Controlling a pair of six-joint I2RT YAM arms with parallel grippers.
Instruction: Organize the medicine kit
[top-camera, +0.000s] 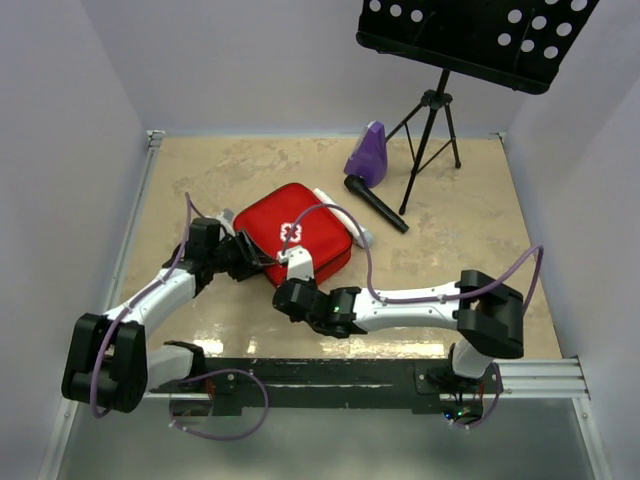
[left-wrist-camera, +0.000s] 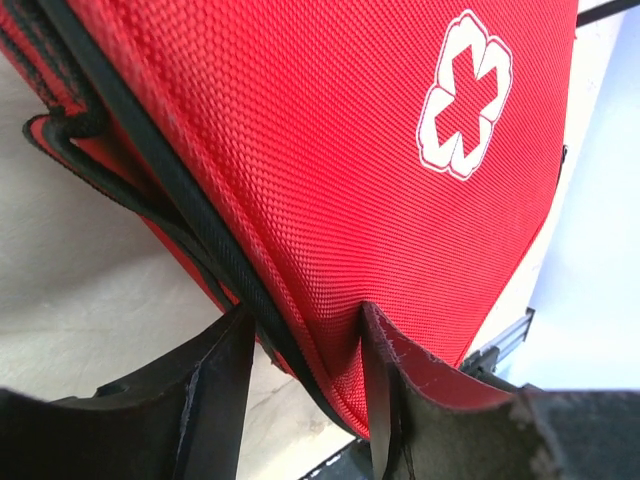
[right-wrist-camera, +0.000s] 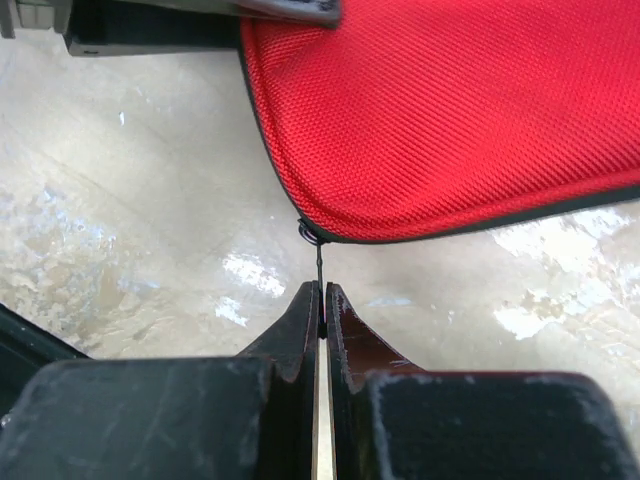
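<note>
Beige, stone-look bench (top-camera: 200, 180) carries the red medicine kit (top-camera: 265, 228), which I see lying flat near the middle, cross emblem up. My left tool (left-wrist-camera: 300, 318), at the kit's 8 o'clock corner, is clamped across that corner, one finger on the black zip edge, the other on red fabric. My right tool (right-wrist-camera: 322, 292), at the kit's 6 o'clock edge, is pinched together on the thin black zip pull (right-wrist-camera: 319, 262).

Bright, even light; tabletop (top-camera: 250, 325) glare
</note>
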